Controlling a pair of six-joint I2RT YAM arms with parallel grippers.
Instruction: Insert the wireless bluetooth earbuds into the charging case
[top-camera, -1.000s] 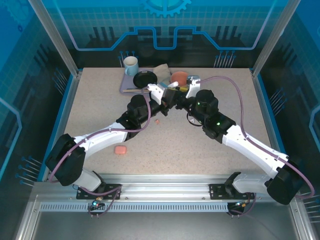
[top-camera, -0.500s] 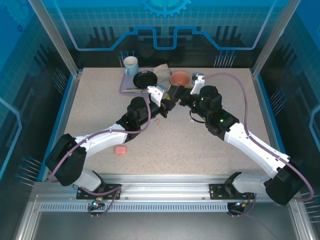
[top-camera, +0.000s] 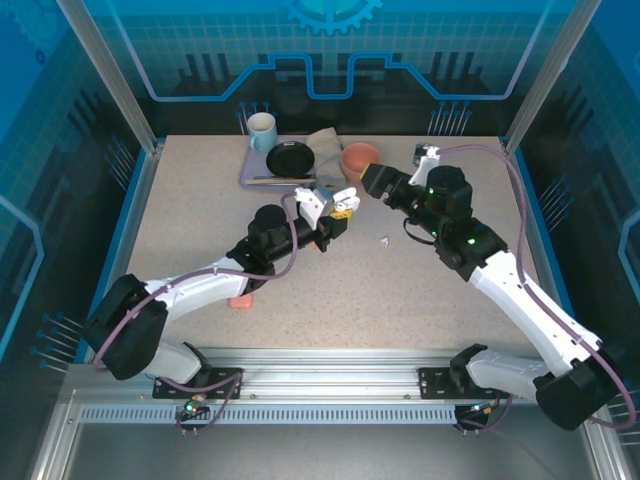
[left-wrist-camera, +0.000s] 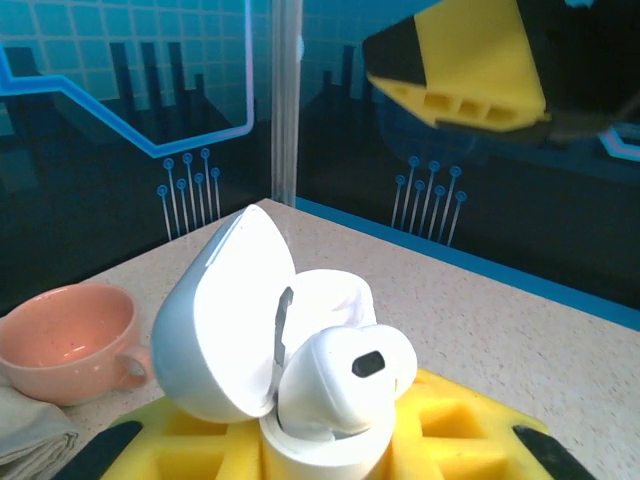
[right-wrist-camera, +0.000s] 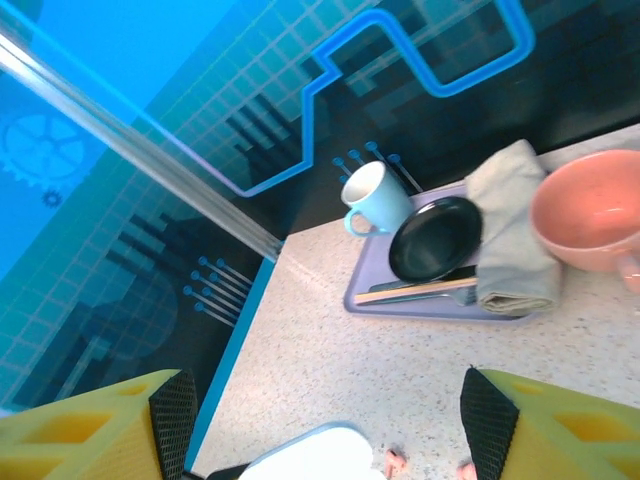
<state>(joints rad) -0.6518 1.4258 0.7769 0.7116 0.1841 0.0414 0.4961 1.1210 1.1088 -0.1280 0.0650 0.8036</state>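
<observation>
My left gripper (top-camera: 335, 203) is shut on the white charging case (left-wrist-camera: 330, 450), held between its yellow fingers (left-wrist-camera: 470, 430) with the lid (left-wrist-camera: 215, 320) swung open. A white earbud (left-wrist-camera: 345, 375) sits in the case's well with its top sticking out. My right gripper (top-camera: 372, 180) hangs open and empty just right of the case; its yellow finger (left-wrist-camera: 460, 65) shows above. In the right wrist view the case lid (right-wrist-camera: 310, 460) lies low between the open right gripper (right-wrist-camera: 325, 430), beside two salmon-pink earbuds (right-wrist-camera: 393, 462) on the table. A small white earbud (top-camera: 385, 240) lies on the table.
A purple tray (top-camera: 250, 172) at the back holds a black plate (top-camera: 290, 158) and utensils, with a blue mug (top-camera: 262, 130), grey cloth (top-camera: 322, 142) and salmon-pink cup (top-camera: 360, 157) nearby. A pink case (top-camera: 240, 300) peeks from under my left arm.
My right gripper has opened wider and drawn back to the right, away from the case. My left gripper has shifted slightly down and back toward my base, still holding the case.
</observation>
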